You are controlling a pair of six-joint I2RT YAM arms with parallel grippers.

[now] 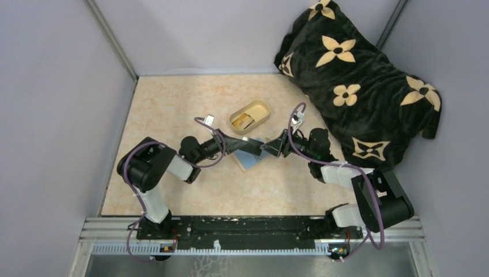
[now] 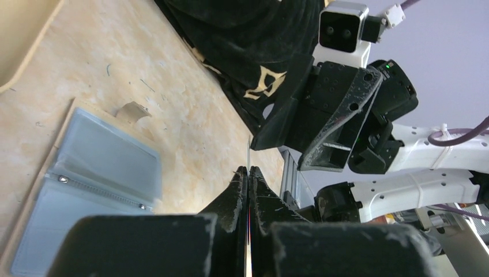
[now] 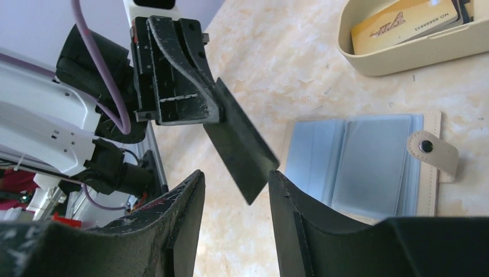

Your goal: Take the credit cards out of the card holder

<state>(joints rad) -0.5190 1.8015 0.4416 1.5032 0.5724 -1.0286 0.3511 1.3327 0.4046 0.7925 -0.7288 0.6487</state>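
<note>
Black on both sides, the two arms reach in from the near edge and meet over the middle of the bench [image 3: 277, 52], nose to nose. The left gripper [image 2: 248, 173] is pressed tight on a thin black card [image 3: 242, 144], holding it by one end so that the rest sticks out free in the air. The right gripper [image 3: 233, 179] stands with its fingers spread, and the card's loose corner hangs in the gap between them; I cannot tell whether the corner brushes one finger. To my eye only the left one carries the card, lifted clear of the bench so it can be moved without dragging. Just under and beside them the wallet [image 3: 357, 167] lies flat and spread open, blue-grey pockets up, its tan tab with the snap turned out to one side, which leaves the slots easy to reach. A little beyond it sits the cream oval dish [image 3: 403, 60] with a yellow printed card [image 3: 403, 26] lying inside, so it looks like the drop-off spot. Farthest off, a black blanket [image 1: 357, 86] with pale flowers is bunched against the wall.
</note>
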